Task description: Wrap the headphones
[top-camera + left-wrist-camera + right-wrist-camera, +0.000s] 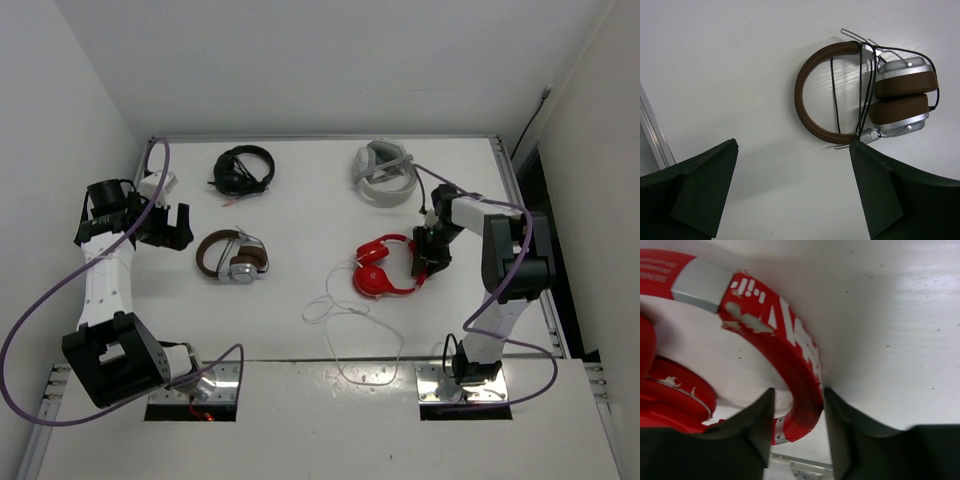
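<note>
right claw point(432, 255) is partly open around the red headphones point(385, 268). in the right wrist view its two dark fingers point(752, 430) stand on either side of the headband point(785, 330). left claw point(170, 228) is released, jaws spread wide with nothing between them, hovering above the far left of the counter point(300, 215).

the white counter is the largest thing in view and carries four sets of headphones, well apart from one another. the red headphones lie on its right half at middle depth, just left of the right claw. their round earcups point(373, 280) are together at the left end and the headband arches rightward between the claw's fingers. close up, the band's red gloss is chipped in pale patches, with white markings along it and a grey segment further round.

the grey-white headset point(385, 172) sits at the far right, beyond the red pair. the black headphones point(243, 170) sit at the far left. the brown-and-silver headphones point(232, 256) lie nearer on the left, just right of the left claw. the left wrist view shows their brown band, stacked earcups and a thin dark cord across them.

the thin white cable point(345, 312) trails from the red headphones in loose loops toward the near edge, ending between the two arm bases.
</note>
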